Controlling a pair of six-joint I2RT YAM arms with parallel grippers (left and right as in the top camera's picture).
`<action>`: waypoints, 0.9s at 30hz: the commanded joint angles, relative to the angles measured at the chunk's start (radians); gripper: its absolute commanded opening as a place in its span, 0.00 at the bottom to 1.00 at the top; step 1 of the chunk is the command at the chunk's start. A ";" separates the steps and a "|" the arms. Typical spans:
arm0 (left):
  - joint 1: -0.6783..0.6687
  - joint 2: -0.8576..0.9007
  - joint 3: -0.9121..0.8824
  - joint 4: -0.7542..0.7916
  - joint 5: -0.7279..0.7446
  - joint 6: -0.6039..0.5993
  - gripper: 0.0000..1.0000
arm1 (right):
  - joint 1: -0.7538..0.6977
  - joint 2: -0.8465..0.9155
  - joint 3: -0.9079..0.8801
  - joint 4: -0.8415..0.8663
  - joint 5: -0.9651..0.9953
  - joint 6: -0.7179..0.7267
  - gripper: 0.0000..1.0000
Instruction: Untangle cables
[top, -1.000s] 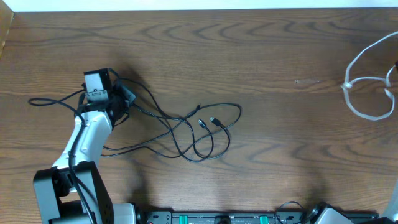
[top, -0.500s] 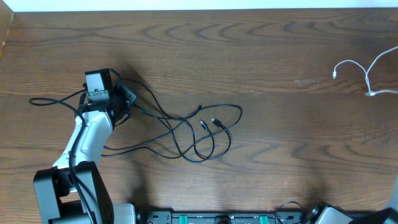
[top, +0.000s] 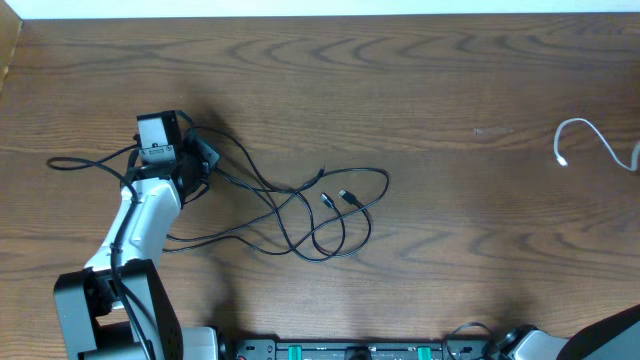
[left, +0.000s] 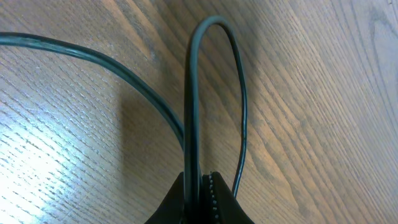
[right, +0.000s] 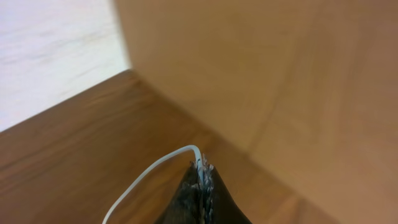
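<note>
A black cable (top: 300, 210) lies in loose loops on the wooden table, its small plug ends (top: 345, 195) near the middle. My left gripper (top: 200, 158) at the left is shut on a bend partway along it. In the left wrist view the jaws (left: 200, 186) pinch the black cable (left: 193, 93), which bends into a narrow loop. A white cable (top: 585, 135) shows at the far right edge, its plug end (top: 562, 160) free. My right gripper (right: 202, 177) is shut on the white cable (right: 155, 168); the gripper itself is outside the overhead view.
The left arm (top: 140, 220) reaches up from its base (top: 110, 310) at the front left. A thicker black wire (top: 85, 162) runs left from the wrist. A rail with green clips (top: 350, 350) lines the front edge. A light wooden wall (right: 280, 81) rises behind the right gripper.
The white cable has been pulled to the right: a second ago it lay in a knotted loop, now only one short curved strand with a free plug end shows. The left arm and black cable have not moved.
</note>
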 joint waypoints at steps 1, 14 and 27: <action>0.002 -0.003 -0.001 -0.012 0.005 0.025 0.08 | -0.065 -0.001 0.021 0.034 0.133 -0.049 0.01; 0.002 -0.002 -0.001 -0.021 0.006 0.024 0.08 | -0.142 0.028 0.021 0.103 0.109 -0.031 0.01; 0.002 -0.002 -0.001 -0.041 0.006 0.024 0.08 | -0.142 0.246 0.021 -0.037 0.050 0.069 0.01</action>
